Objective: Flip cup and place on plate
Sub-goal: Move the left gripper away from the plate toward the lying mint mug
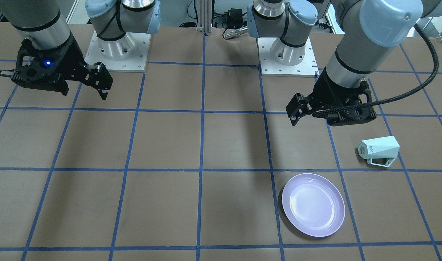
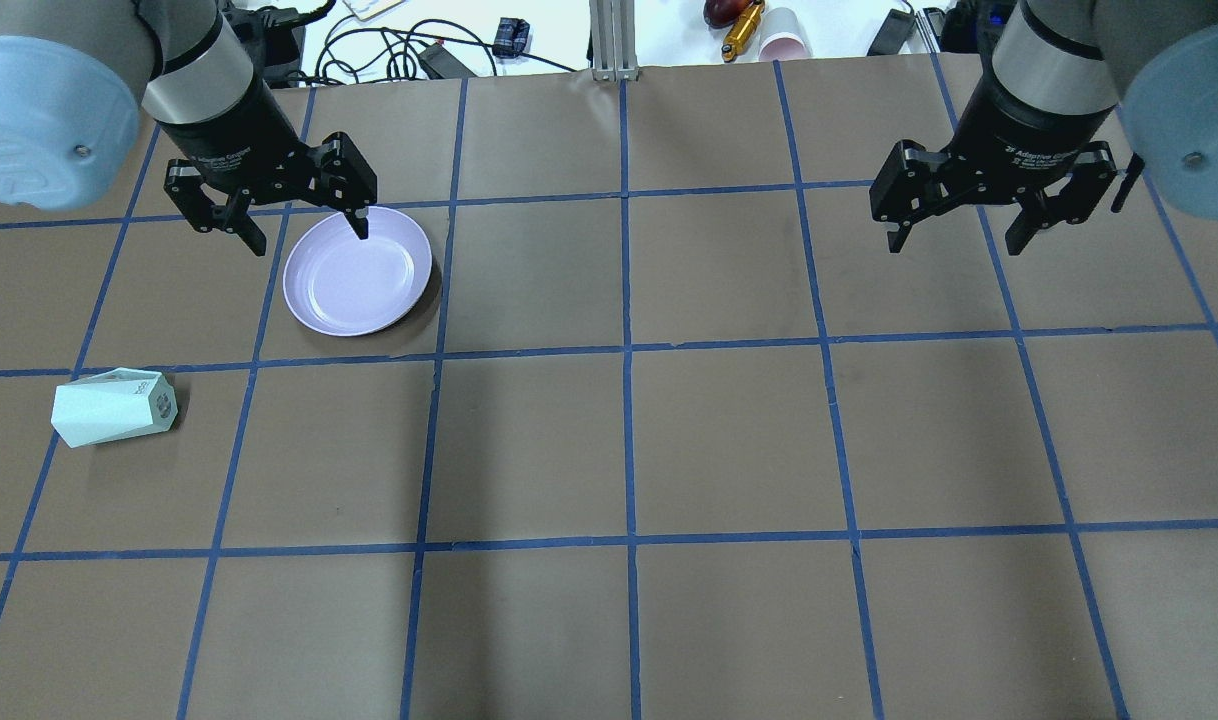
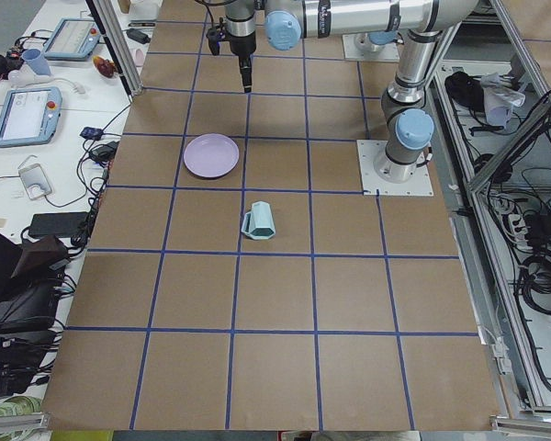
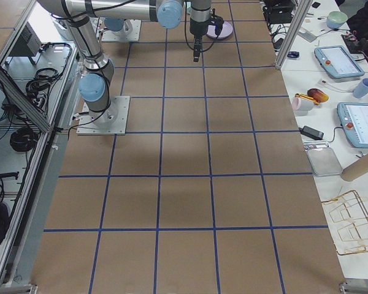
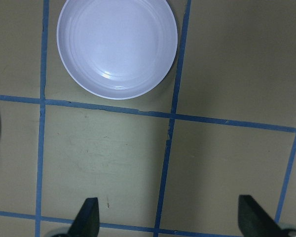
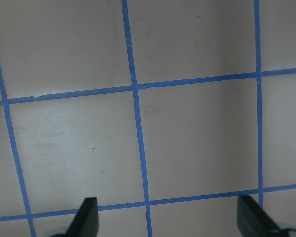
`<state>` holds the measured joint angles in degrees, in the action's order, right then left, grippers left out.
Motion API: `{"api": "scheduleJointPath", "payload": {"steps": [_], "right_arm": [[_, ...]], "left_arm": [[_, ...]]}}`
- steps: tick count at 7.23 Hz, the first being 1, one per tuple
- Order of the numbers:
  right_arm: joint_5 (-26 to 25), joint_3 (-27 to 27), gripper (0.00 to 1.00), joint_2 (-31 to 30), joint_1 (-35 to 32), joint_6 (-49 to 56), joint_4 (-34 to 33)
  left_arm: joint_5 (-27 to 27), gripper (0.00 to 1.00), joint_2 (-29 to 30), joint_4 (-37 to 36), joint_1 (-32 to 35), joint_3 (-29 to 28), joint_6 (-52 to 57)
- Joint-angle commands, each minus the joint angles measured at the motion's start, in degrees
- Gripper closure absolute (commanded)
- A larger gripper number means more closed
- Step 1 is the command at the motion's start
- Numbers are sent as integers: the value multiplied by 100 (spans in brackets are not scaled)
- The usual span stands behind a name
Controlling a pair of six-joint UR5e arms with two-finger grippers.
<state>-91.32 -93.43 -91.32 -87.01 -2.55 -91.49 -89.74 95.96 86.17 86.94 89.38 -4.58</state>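
Note:
The cup (image 2: 114, 407) lies on its side at the table's left, lettered base toward the middle; it also shows in the front view (image 1: 379, 149), handle toward that camera, and in the left side view (image 3: 259, 221). The plate (image 2: 357, 272) sits flat and bare beyond it, and shows in the front view (image 1: 312, 204) and the left wrist view (image 5: 117, 47). My left gripper (image 2: 309, 235) is open and empty, hovering high near the plate's edge, apart from the cup. My right gripper (image 2: 954, 245) is open and empty above the right side of the table.
The brown table (image 2: 629, 450) carries a blue tape grid. The two arm bases (image 1: 115, 50) stand at the robot's side. Cables, a pink paper cup (image 2: 787, 45) and small items lie on the bench beyond the far edge.

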Motion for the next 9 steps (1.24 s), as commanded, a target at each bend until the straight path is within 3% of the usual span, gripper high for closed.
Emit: {"api": "scheduleJointPath", "payload": {"steps": [1,9], "right_arm": [[0,0,0,0,0,0,0],[0,0,0,0,0,0,0]], "left_arm": [[0,0,-15,-4,-2,9,27],[9,0,-165,40,-37,36,36]]}}
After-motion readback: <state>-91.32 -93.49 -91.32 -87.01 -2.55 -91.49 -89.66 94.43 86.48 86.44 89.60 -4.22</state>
